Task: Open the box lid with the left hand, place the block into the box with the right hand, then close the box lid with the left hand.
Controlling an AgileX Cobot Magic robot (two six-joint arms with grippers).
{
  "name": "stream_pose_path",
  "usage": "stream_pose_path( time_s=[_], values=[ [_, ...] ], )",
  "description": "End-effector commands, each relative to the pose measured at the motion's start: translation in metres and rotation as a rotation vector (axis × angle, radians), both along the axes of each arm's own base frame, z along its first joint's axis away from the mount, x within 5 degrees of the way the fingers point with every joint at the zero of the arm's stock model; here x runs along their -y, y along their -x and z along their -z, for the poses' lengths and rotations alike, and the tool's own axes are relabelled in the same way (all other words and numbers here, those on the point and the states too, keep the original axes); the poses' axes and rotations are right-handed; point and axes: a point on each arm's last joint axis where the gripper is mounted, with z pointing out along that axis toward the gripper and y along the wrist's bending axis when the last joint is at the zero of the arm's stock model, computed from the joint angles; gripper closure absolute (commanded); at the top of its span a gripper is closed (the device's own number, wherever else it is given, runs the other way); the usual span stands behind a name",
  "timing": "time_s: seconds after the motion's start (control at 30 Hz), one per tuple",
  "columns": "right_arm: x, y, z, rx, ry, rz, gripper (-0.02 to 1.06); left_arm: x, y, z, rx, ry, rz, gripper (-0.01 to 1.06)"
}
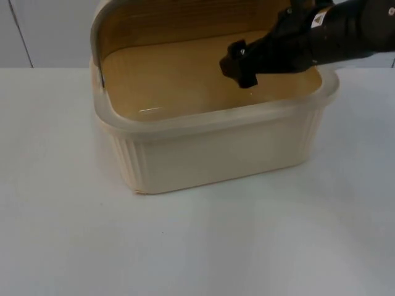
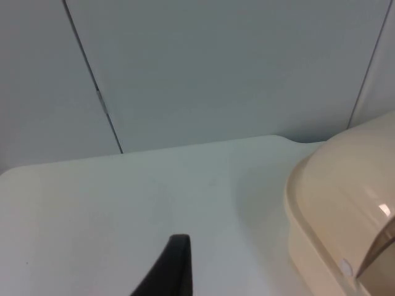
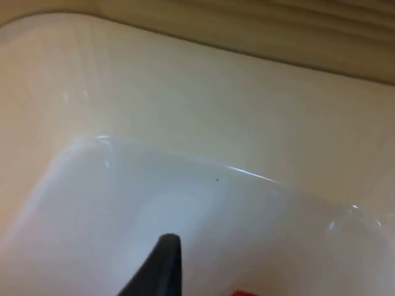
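The block shows as a sliver of red just beside the right gripper's fingertip, low inside the box; the fingers are open and do not grip it. The cream box stands on the white table with its lid swung up at the 12 o'clock side. The right gripper reaches in from 2 o'clock, above the interior. The left gripper waits over bare table, the box's outer wall near it; it is empty, but whether it is open or closed cannot be judged.
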Motion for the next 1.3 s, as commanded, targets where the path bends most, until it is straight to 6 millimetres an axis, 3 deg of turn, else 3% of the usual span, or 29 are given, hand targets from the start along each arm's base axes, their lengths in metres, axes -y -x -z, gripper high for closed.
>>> stream_pose_path(
  time_s=[0.0, 0.3, 0.43, 0.47, 0.6, 1.1, 1.2, 1.27],
  values=[
    [0.002, 0.004, -0.018, 0.008, 0.005, -0.013, -0.01, 0.0, 0.001, -0.002, 0.003, -0.001, 0.001, 0.01],
    [0.012, 0.026, -0.061, -0.038, 0.008, -0.035, -0.01, 0.0, 0.001, -0.002, 0.003, -0.001, 0.001, 0.01],
    [0.023, 0.047, -0.115, 0.067, -0.066, -0.031, -0.01, 0.0, 0.001, -0.001, -0.005, -0.001, 0.001, 0.01],
    [0.023, 0.047, -0.115, 0.067, -0.066, -0.031, -0.01, 0.0, 0.001, -0.001, -0.005, -0.001, 0.001, 0.01],
    [0.038, 0.073, -0.166, 0.185, -0.134, -0.032, -0.01, 0.0, 0.002, 0.0, -0.021, -0.001, 0.002, 0.01],
    [0.07, 0.127, -0.236, 0.364, -0.228, -0.037, -0.01, 0.0, 0.002, 0.0, -0.021, -0.001, 0.002, 0.01],
    [0.083, 0.132, -0.245, 0.382, -0.24, -0.004, -0.01, 0.0, 0.002, 0.0, -0.021, -0.001, 0.002, 0.01],
    [0.103, 0.132, -0.252, 0.406, -0.256, 0.064, -0.01, 0.0, 0.002, 0.0, -0.021, -0.001, 0.002, 0.01]
  ],
)
